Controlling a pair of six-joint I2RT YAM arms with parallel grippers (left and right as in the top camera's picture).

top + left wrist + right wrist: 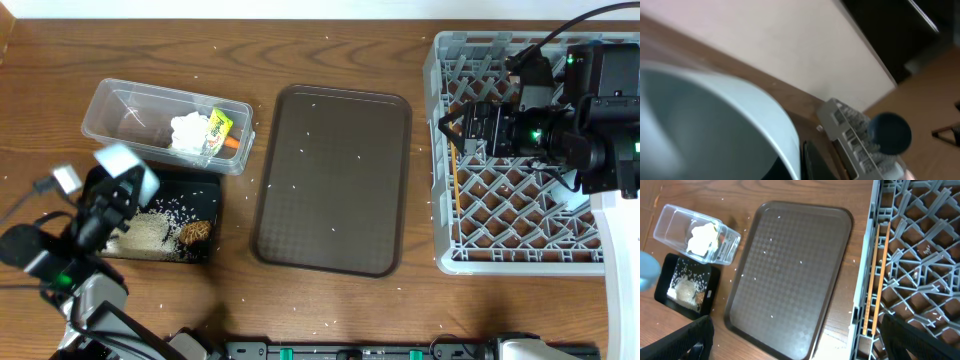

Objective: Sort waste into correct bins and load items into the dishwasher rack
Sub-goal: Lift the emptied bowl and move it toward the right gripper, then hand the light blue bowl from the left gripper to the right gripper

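Observation:
My left gripper [112, 192] is shut on the white bowl [125, 163] and holds it tilted over the black tray [205, 195]. The tray holds a heap of rice [150, 235] and the brown lump [195, 232]. The bowl fills the lower left of the left wrist view [715, 125]. The clear tub [120, 105] holds the tissue [188, 130], the wrapper [216, 127] and the carrot [231, 142]. My right gripper [452, 125] is open and empty above the grey rack [440, 60]; its fingers [800, 347] are spread wide. A dark blue round item [890, 132] stands in the rack.
The brown serving tray [335, 180] lies between the bins and the rack, with rice grains scattered on it and on the table. Wooden chopsticks [879, 275] lie along the rack's left side. The right arm covers the rack's far part.

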